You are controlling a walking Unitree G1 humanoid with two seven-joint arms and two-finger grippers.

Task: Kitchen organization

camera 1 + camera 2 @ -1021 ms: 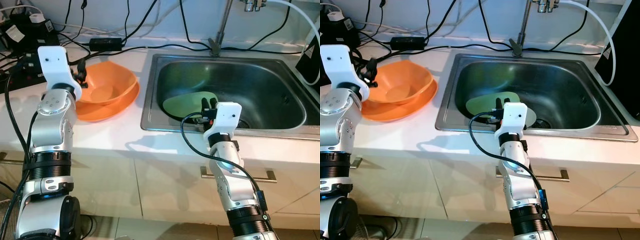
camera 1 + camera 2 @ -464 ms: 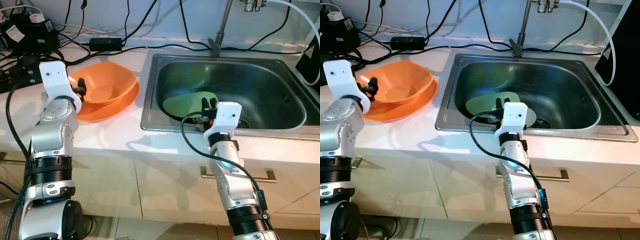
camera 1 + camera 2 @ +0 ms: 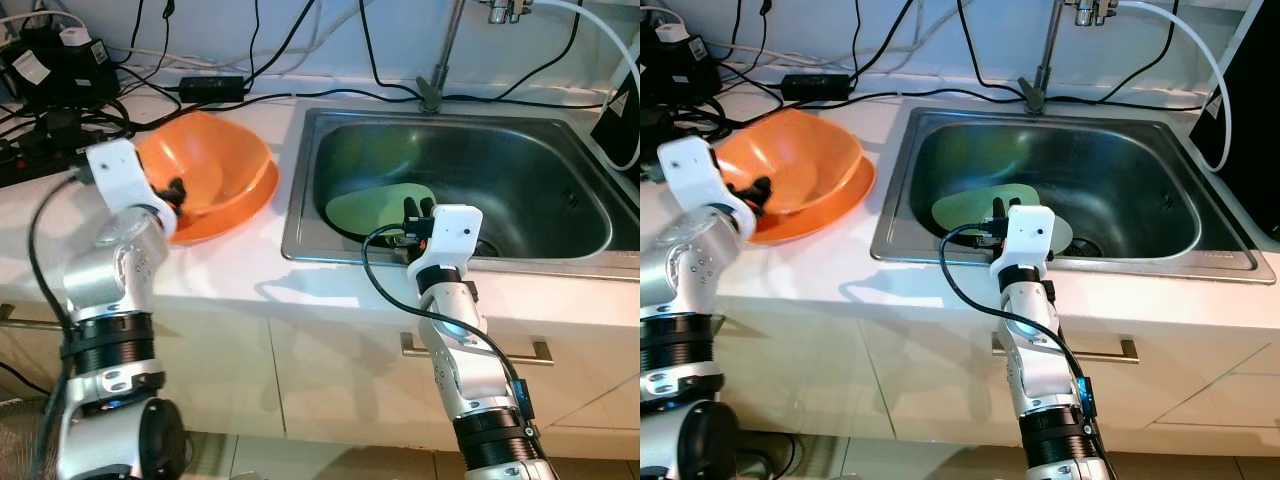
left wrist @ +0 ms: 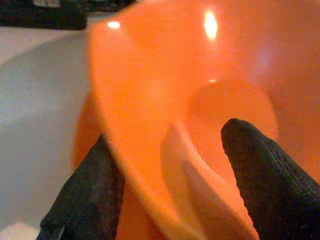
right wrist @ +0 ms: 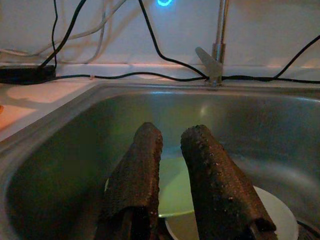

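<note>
An orange bowl [image 3: 215,165] stands tilted on an orange plate [image 3: 240,212] on the white counter, left of the sink. My left gripper [image 3: 175,190] is open around the bowl's near rim, one finger [image 4: 260,165] inside the bowl [image 4: 225,55] and the other outside. In the steel sink [image 3: 520,170] a green plate [image 3: 370,210] lies over a white plate [image 3: 1062,232]. My right gripper [image 3: 418,208] hovers over the sink's front edge, above the green plate, with its fingers [image 5: 142,170] close together and nothing between them.
Black cables and a power adapter [image 3: 210,85] run along the back of the counter, with more plugs at the far left [image 3: 45,60]. The faucet [image 3: 440,60] rises behind the sink. A dark object [image 3: 622,125] stands at the right edge.
My left arm has dropped. The orange bowl has tipped up on its side. The right arm has not moved.
</note>
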